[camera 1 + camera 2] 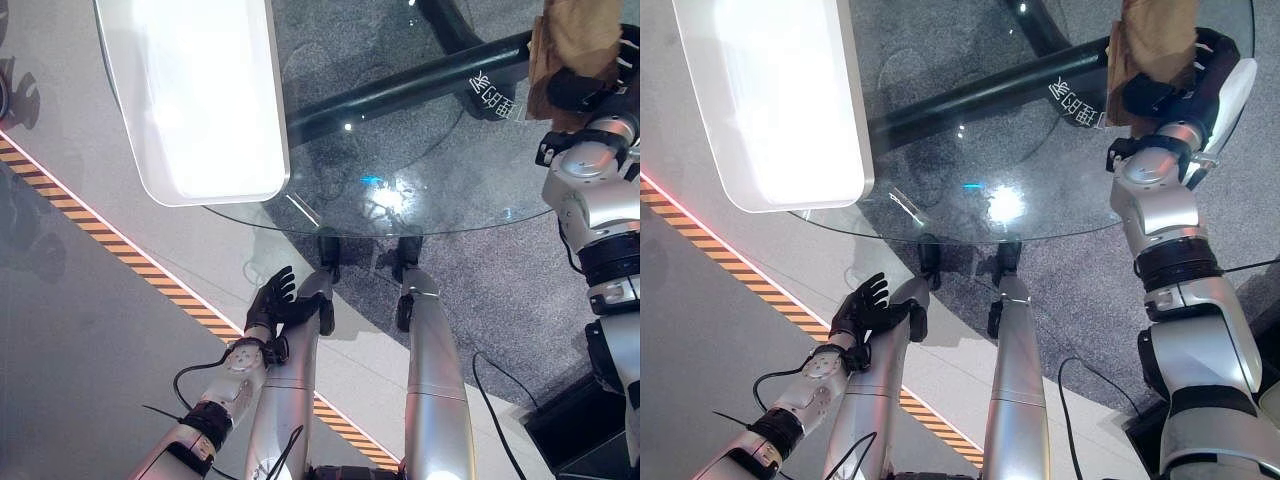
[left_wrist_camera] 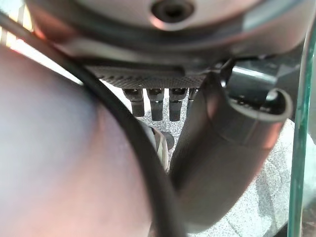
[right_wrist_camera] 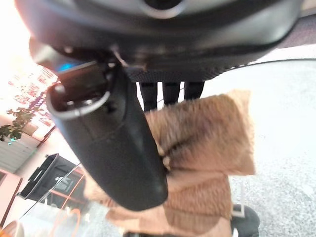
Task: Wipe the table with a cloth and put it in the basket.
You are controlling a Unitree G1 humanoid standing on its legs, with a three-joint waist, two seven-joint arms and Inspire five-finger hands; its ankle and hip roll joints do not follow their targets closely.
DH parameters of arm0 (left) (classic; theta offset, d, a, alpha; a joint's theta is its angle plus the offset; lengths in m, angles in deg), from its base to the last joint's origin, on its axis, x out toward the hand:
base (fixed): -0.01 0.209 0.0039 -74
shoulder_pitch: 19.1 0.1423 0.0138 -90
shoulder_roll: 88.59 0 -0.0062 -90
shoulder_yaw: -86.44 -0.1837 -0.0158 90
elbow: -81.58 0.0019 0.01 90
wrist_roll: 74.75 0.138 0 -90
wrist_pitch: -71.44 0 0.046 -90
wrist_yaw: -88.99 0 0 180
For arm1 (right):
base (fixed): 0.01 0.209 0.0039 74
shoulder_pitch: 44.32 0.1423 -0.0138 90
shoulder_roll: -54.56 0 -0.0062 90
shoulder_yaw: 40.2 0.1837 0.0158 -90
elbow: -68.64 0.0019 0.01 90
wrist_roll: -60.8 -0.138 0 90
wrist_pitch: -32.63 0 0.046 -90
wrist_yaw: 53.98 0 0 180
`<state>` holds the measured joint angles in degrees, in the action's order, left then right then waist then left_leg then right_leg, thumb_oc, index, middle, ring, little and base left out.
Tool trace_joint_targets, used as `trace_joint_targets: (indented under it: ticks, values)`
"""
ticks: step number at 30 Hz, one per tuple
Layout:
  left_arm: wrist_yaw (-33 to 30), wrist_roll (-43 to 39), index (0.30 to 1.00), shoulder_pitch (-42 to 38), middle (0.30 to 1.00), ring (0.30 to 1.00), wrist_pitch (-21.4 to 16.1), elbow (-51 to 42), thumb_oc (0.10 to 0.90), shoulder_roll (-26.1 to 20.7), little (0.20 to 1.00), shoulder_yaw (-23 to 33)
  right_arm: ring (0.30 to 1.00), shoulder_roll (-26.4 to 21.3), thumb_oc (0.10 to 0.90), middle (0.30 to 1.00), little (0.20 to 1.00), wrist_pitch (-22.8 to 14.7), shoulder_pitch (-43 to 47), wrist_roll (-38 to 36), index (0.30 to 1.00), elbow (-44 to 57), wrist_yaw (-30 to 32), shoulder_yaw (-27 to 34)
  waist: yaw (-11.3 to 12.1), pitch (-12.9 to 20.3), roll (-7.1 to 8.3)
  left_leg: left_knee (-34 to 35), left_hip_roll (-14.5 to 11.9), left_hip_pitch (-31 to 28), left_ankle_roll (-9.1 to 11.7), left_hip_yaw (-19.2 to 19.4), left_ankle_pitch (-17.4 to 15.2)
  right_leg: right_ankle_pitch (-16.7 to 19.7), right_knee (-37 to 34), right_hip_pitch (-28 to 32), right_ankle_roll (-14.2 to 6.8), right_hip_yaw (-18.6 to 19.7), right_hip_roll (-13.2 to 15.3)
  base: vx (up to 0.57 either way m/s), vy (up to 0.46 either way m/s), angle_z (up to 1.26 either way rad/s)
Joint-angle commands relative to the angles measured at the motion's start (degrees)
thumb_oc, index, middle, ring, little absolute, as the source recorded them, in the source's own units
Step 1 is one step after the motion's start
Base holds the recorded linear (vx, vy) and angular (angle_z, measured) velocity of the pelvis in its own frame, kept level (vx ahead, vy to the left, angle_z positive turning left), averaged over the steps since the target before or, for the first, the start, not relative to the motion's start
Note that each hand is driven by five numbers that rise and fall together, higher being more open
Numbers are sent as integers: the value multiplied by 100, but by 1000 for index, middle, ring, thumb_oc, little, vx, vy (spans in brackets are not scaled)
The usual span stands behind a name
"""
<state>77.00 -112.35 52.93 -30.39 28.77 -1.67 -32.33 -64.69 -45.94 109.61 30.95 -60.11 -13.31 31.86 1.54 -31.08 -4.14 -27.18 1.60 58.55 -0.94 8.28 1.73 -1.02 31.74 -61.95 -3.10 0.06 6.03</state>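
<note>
Right wrist view: my right hand [image 3: 113, 148] clamps brown cloth [image 3: 207, 148] on glass tabletop [image 1: 420, 150]; wiping step. Left hand [image 1: 272, 305] relaxed, low. Next: sweep strokes across.

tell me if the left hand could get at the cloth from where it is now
Probably not as things stand. The left hand hangs low beside the leg, below the glass table, while the cloth sits at the table's far right, held by the right hand.
</note>
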Motion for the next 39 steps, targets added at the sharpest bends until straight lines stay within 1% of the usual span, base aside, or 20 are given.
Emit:
trace_joint_targets:
  ticks: [1, 7, 12, 18, 21, 23, 24, 26, 29, 32, 35, 36, 38, 39]
  values:
    - [-10, -171, 900, 548, 900, 900, -221, -292, 800, -109, 900, -233, 300, 17, 100, 300, 200, 160, -353, -424, 300, -20, -444, -375, 49, 129, -440, -243, 277, 50, 179, -500, -495, 8, -145, 17, 31, -417, -303, 0, 0, 0]
    - [-24, -191, 900, 608, 900, 900, -240, -357, 800, -117, 900, -253, 300, 20, 100, 300, 200, 96, -385, -328, 300, 34, -400, -330, 56, 129, -453, -246, 285, 43, 160, -508, -507, -4, -122, 10, 29, -404, -309, 3, 16, 0]
    - [-42, -165, 900, 657, 900, 900, -240, -366, 800, -82, 900, -237, 300, 68, 100, 300, 200, -6, -414, -194, 300, 264, -266, -247, 60, 129, -431, -216, 301, -6, 151, -529, -511, -14, -144, 71, 6, -381, -331, 1, 39, 0]
    - [-89, -114, 900, 697, 900, 900, -220, -413, 800, -21, 900, -210, 300, 110, 100, 300, 200, -114, -467, 220, 300, 842, -94, -213, 49, 129, -418, -186, 318, -55, 117, -526, -523, -1, -155, 96, -27, -342, -337, 7, 52, 0]
    - [-101, -79, 900, 711, 900, 900, -178, -449, 800, 6, 900, -159, 300, 207, 100, 300, 200, -65, -490, 527, 300, 1377, -107, -208, 47, 129, -409, -161, 342, -97, 93, -517, -524, 6, -181, 129, -46, -324, -347, 3, 56, 2]
    - [-108, -33, 900, 713, 900, 900, -146, -447, 800, 49, 900, -110, 300, 349, 100, 300, 200, 146, -491, 752, 300, 1853, -127, -227, 48, 129, -396, -132, 374, -140, 77, -516, -526, 6, -210, 165, -57, -316, -361, 3, 57, 1]
    - [-105, -27, 900, 715, 900, 900, -143, -448, 800, 54, 900, -101, 300, 365, 100, 300, 200, 170, -491, 782, 300, 1898, -146, -228, 50, 129, -394, -125, 378, -148, 76, -516, -525, 6, -215, 170, -58, -315, -363, -2, 54, -1]
    - [-104, 16, 900, 695, 900, 900, -97, -465, 800, 97, 900, -46, 300, 510, 100, 300, 200, 398, -456, 1006, 300, 2174, -284, -312, 67, 129, -391, -81, 399, -175, 66, -510, -506, 20, -264, 199, -59, -316, -362, -3, 46, -2]
    - [-65, 51, 900, 679, 900, 900, -70, -467, 800, 130, 900, -7, 300, 610, 100, 300, 200, 592, -445, 1206, 300, 2256, -452, -382, 83, 129, -400, -70, 414, -174, 63, -509, -495, 31, -284, 201, -61, -314, -356, 4, 38, 1]
    - [-5, 123, 900, 712, 900, 900, -54, -481, 800, 157, 900, 21, 300, 750, 100, 300, 200, 951, -434, 1400, 300, 2354, -675, -568, 130, 129, -422, -69, 426, -163, 37, -506, -491, 46, -274, 177, -60, -321, -330, 8, 35, 2]
    - [2, 150, 900, 703, 900, 900, -63, -441, 800, 199, 900, 18, 300, 842, 100, 300, 200, 1045, -418, 1517, 300, 2296, -929, -742, 158, 129, -433, -45, 437, -171, 15, -500, -485, 56, -293, 175, -59, -337, -315, 5, 27, 3]
    - [15, 179, 900, 694, 900, 900, -55, -423, 800, 206, 900, 17, 300, 889, 100, 300, 200, 1111, -387, 1642, 300, 2258, -1238, -859, 183, 129, -436, -45, 443, -163, 8, -500, -478, 64, -300, 172, -61, -360, -296, 4, 15, 3]
    - [44, 205, 900, 710, 900, 900, -79, -399, 800, 203, 900, 9, 300, 938, 100, 300, 200, 1129, -373, 1738, 300, 2271, -1541, -988, 205, 129, -442, -37, 454, -155, 5, -498, -461, 81, -325, 174, -61, -376, -283, 0, 0, 0]
    - [76, 203, 900, 719, 900, 900, -92, -390, 800, 181, 900, 11, 300, 965, 100, 300, 200, 1233, -346, 1841, 300, 2255, -1734, -1125, 228, 129, -445, -36, 464, -151, 8, -500, -453, 84, -329, 174, -66, -397, -272, 0, 0, 0]
